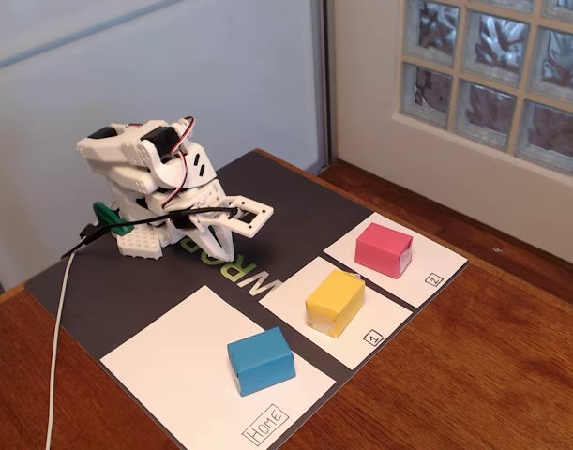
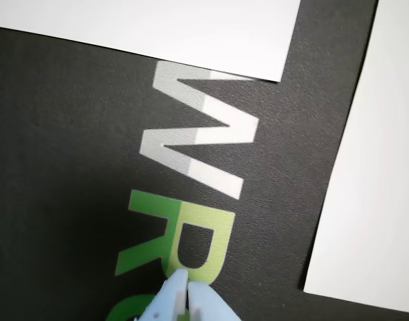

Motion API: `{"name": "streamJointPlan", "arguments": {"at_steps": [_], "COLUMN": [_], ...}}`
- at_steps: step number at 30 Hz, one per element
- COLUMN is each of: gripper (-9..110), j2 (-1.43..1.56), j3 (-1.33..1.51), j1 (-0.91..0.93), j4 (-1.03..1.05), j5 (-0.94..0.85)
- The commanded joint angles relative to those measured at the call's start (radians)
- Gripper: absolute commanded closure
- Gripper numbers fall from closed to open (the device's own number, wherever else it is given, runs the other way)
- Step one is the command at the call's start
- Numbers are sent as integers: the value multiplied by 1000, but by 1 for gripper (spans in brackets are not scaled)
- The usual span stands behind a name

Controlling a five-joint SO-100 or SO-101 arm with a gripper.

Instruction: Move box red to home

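**Arm parked, red box over on pad 2**

Fixed view first. The arm is folded up at the back left of the dark mat, with the gripper (image 1: 232, 217) tucked low over the mat's lettering and pointing roughly straight down. The red box (image 1: 384, 248) sits on the far-right white sheet, the one marked "2" (image 1: 433, 278), so from the gripper it lies off to the right and a bit toward the camera, well apart. Its long side looks like it runs diagonally, from upper left to lower right in this view, about parallel to the sheet's edge. Home (image 1: 164, 361) is the big white square at front left, label at its near corner, and a blue box (image 1: 261, 360) is already sitting on it near the right edge. A yellow box (image 1: 335, 302) is on the middle sheet, between home and the red one. So I'd guess the move is a long reach right past the yellow box, then a swing back to the bare left part of home.

Wrist view: the gripper (image 2: 188, 289) pokes in from the bottom edge, fingertips pressed together, nothing between them, so it's closed and empty. Below it there's just the mat with the white and green letters (image 2: 201, 144) and corners of two white sheets. No red box in this view at all.
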Motion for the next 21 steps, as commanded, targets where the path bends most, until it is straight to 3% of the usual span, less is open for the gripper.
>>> {"name": "streamJointPlan", "arguments": {"at_steps": [1,7,13,21], "gripper": [102,102,102,102], "j2": [44,-321,-667,-831], "j3": [-43,-256,-565,-834], "j1": [5,-5,-11,-71], "j4": [31,-97,-86,-40], "j5": [32,43,83,385]}}
